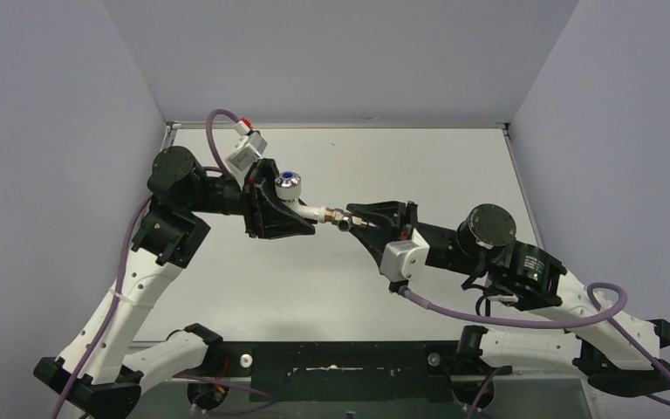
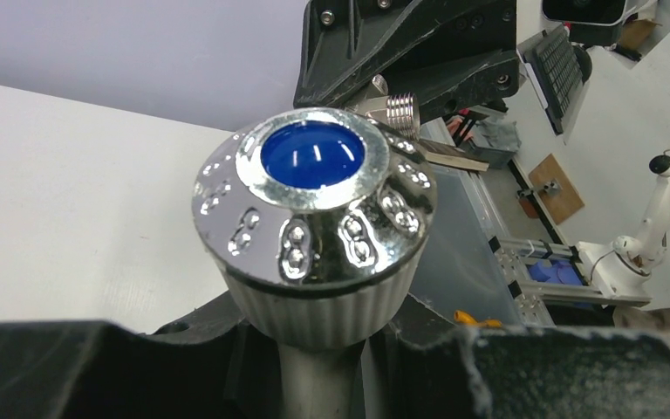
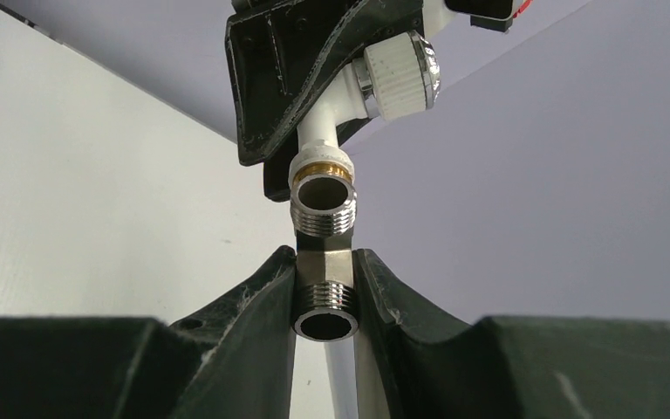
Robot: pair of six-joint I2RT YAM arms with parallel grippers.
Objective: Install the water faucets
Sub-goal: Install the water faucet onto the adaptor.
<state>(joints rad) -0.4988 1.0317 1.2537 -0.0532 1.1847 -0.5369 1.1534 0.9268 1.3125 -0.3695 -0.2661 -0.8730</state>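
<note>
Fitting (image 3: 324,301) between fingers (image 3: 249,319), perhaps against tap (image 3: 327,109)

White tap body (image 3: 324,122), chrome knob (image 2: 314,218) with blue dot (image 2: 312,154), silver threaded fitting (image 3: 324,297)

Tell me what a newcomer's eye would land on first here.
The chrome knob with its blue dot fills the left wrist view. It tops the white tap, which the left fingers hold in the air over the table. The right fingers clamp a threaded metal fitting right at the tap's spout. I cannot tell whether the two are screwed together.
</note>
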